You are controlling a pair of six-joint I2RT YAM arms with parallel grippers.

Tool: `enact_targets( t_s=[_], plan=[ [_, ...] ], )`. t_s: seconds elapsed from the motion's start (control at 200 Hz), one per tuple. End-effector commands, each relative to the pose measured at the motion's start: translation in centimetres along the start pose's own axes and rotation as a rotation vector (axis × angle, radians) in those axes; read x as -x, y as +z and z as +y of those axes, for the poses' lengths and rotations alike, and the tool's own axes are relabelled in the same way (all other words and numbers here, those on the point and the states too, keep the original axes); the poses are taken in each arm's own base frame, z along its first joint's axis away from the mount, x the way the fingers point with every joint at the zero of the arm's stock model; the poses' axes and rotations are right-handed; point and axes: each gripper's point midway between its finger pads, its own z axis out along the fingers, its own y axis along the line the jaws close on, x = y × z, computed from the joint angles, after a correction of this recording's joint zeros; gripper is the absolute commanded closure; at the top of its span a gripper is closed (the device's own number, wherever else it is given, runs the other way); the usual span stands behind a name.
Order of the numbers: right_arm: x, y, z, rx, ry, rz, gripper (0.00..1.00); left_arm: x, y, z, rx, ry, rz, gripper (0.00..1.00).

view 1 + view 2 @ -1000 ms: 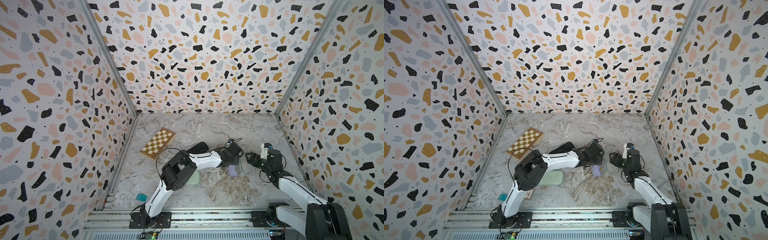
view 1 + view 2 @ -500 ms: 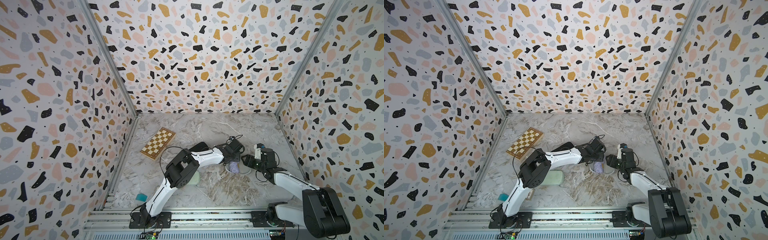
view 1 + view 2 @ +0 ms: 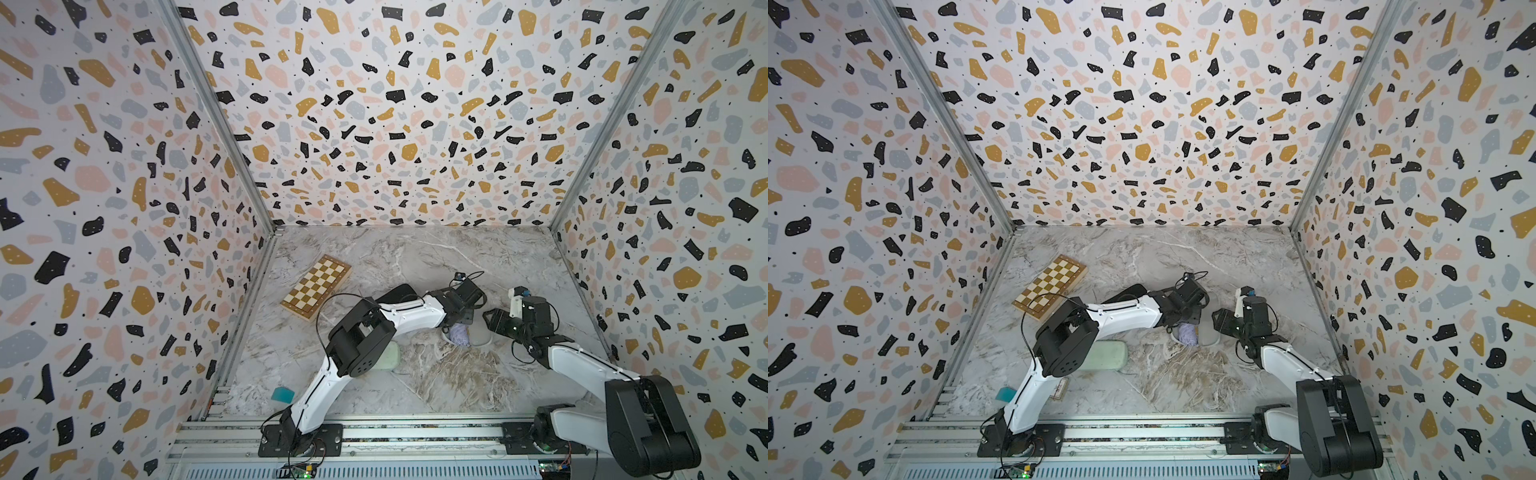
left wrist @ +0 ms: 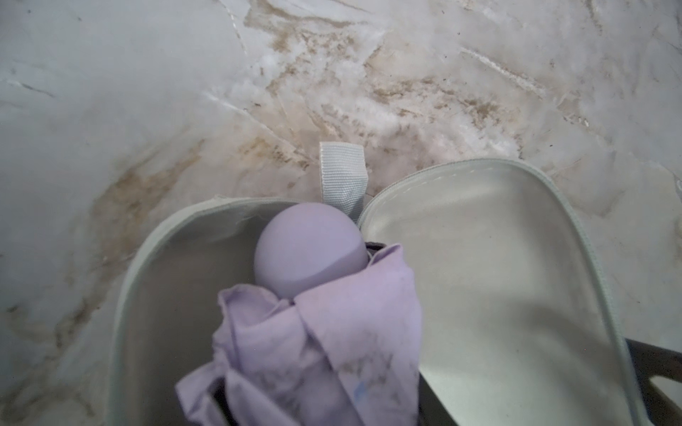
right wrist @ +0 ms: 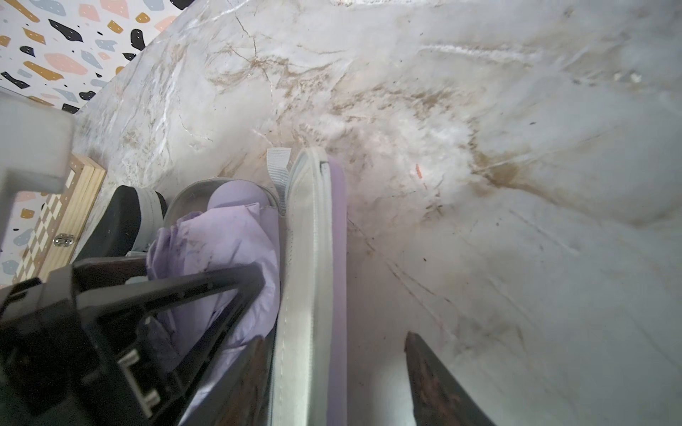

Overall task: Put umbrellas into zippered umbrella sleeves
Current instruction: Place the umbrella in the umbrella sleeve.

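Note:
The lilac umbrella [image 4: 321,332] lies in the open lilac sleeve [image 4: 498,276], its round handle [image 4: 310,254] near the sleeve's rounded end. My left gripper [image 3: 463,318] is shut on the umbrella's fabric, and its black fingers [image 5: 206,284] show around the fabric in the right wrist view. The sleeve's lid [image 5: 310,258] stands upright. My right gripper [image 5: 334,343] straddles the lid with open jaws, one finger inside and one outside with a gap. A closed mint green sleeve [image 3: 388,357] lies under the left arm. A black sleeve [image 5: 121,217] sits behind the arm.
A wooden chessboard box [image 3: 316,286] lies at the back left. A teal card [image 3: 282,393] rests near the front left rail. Patterned walls enclose three sides. The two arms [image 3: 1121,311] meet closely in the middle right of the marble floor [image 3: 1183,382].
My right gripper has moved left up to the sleeve's lid and its jaws have narrowed around it. The left gripper has stayed on the lilac umbrella with little movement.

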Motion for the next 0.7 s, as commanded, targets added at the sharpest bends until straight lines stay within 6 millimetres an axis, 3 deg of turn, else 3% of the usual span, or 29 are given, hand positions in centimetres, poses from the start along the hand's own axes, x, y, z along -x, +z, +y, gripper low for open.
enact_targets(
  t_s=[0.0,0.125,0.24,0.501,0.691],
  plan=[
    [1.8,-0.4,1.2,0.024,-0.033,-0.046,0.40,2.3,-2.9,-1.0,-0.067,0.006,-0.048,0.54],
    [1.7,-0.2,1.2,0.025,-0.035,-0.040,0.41,3.0,-4.4,-1.3,-0.095,0.009,-0.076,0.54],
    [1.7,-0.3,1.3,0.029,-0.036,-0.041,0.41,3.5,-4.7,-0.3,-0.042,0.026,-0.080,0.55],
    [1.8,-0.4,1.5,0.042,-0.040,-0.046,0.41,2.5,-2.4,0.5,0.015,0.071,-0.012,0.56],
    [1.9,-0.6,1.5,0.040,-0.041,-0.055,0.41,2.0,-1.0,2.2,0.107,0.085,-0.006,0.56]
  ],
)
